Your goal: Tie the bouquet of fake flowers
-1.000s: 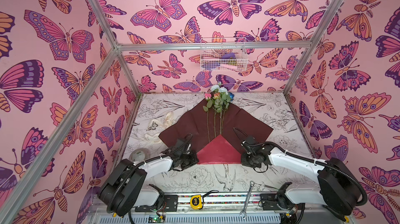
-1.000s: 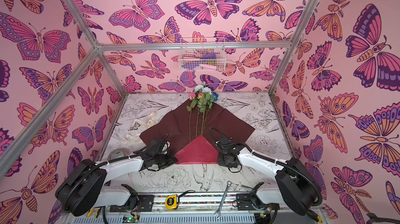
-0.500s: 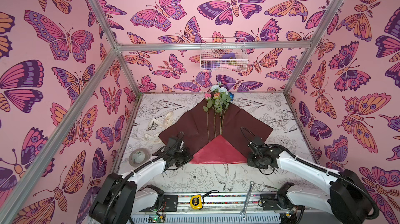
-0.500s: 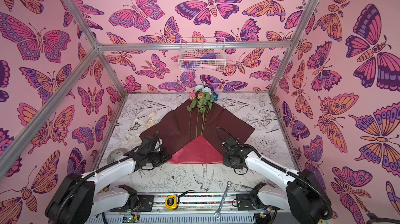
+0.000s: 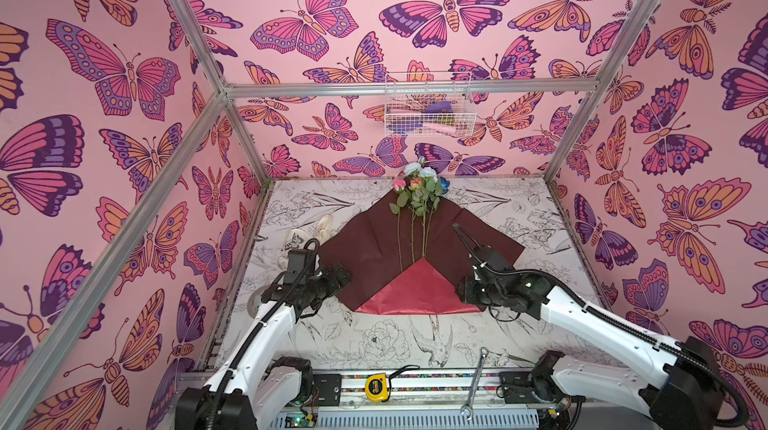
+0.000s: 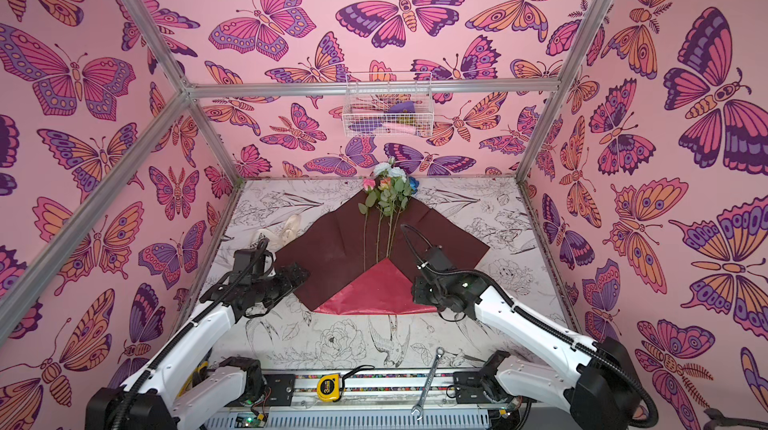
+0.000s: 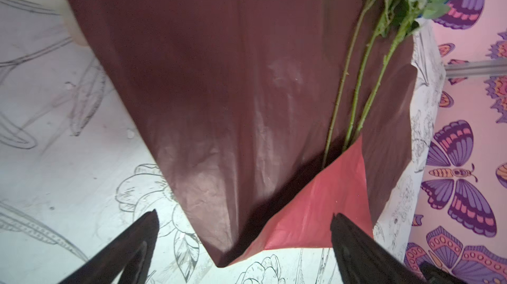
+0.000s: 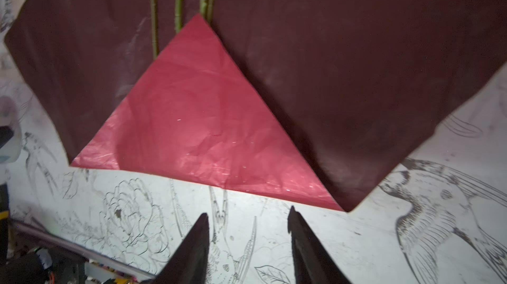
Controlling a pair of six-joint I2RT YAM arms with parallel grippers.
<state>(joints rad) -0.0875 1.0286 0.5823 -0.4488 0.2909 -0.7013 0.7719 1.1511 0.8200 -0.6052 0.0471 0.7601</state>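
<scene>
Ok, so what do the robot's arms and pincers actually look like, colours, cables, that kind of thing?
The left arm and right arm both have glossy white shells with bulky black joints. Ribbed black cable runs along each arm, and thinner black cable loops above the wrists. The left pincer and right pincer have plain black fingers tapering to points.

Line-drawn floral table (image 5: 374, 340) with dark red wrapping paper (image 5: 365, 249), cream ribbon (image 5: 323, 228)

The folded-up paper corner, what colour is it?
The folded corner is bright red; best seen in the right wrist view.
</scene>
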